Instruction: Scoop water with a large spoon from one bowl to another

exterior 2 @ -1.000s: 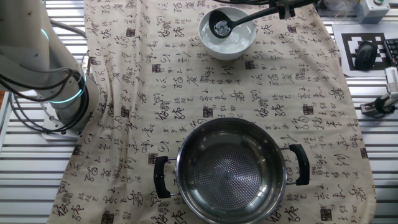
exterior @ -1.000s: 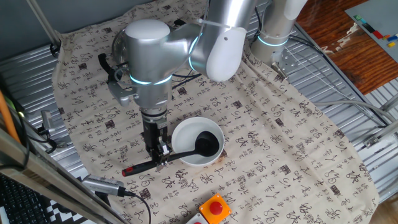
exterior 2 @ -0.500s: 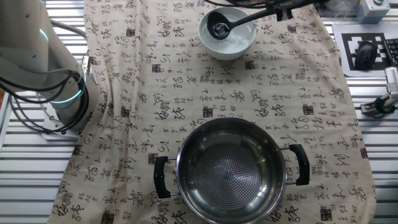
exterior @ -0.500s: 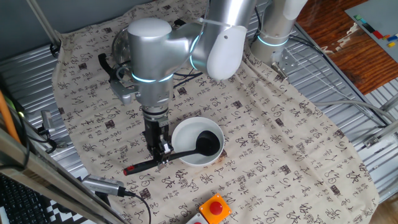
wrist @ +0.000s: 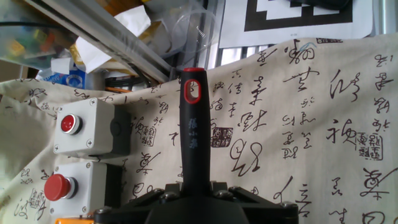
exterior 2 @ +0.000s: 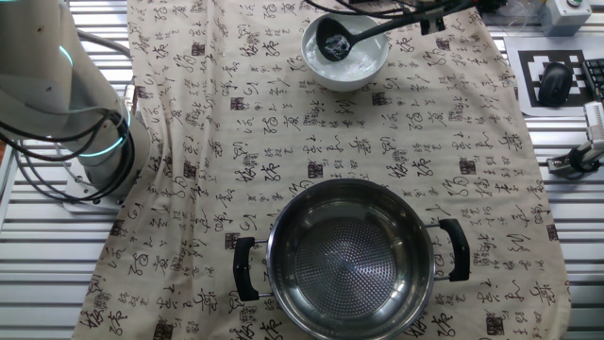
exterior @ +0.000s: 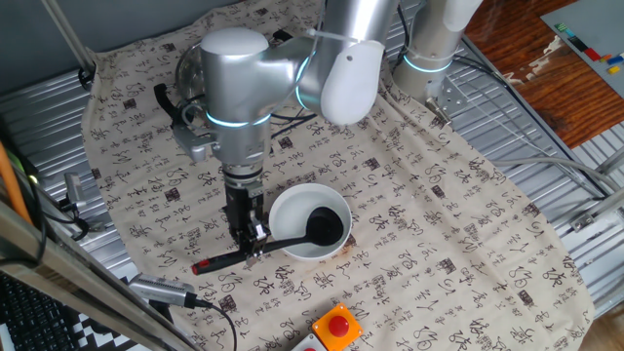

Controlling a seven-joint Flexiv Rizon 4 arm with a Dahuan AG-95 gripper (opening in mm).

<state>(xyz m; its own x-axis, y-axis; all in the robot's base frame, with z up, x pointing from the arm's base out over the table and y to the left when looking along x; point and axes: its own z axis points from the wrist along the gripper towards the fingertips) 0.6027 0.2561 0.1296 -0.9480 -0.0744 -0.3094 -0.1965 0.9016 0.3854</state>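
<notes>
My gripper (exterior: 251,244) is shut on the handle of the black ladle (exterior: 255,250). The ladle's cup (exterior: 325,226) sits inside the white bowl (exterior: 289,213), which holds water. In the other fixed view the cup (exterior 2: 331,39) is in the white bowl (exterior 2: 351,68) at the top, and my gripper (exterior 2: 429,16) is at the top edge. The steel bowl (exterior 2: 349,253) with two black handles stands at the near side, apart from the white bowl. The hand view shows the handle (wrist: 194,137) with its red tip pointing away from my gripper (wrist: 198,191).
A patterned cloth (exterior: 439,214) covers the table. Button boxes with red buttons (wrist: 82,132) stand on the cloth near the ladle's handle tip; one shows in one fixed view (exterior: 336,327). The arm's base (exterior 2: 90,142) stands at the left. Cables (exterior: 175,292) lie nearby.
The ladle's cup has stayed in place, still inside the white bowl. The arm has barely moved.
</notes>
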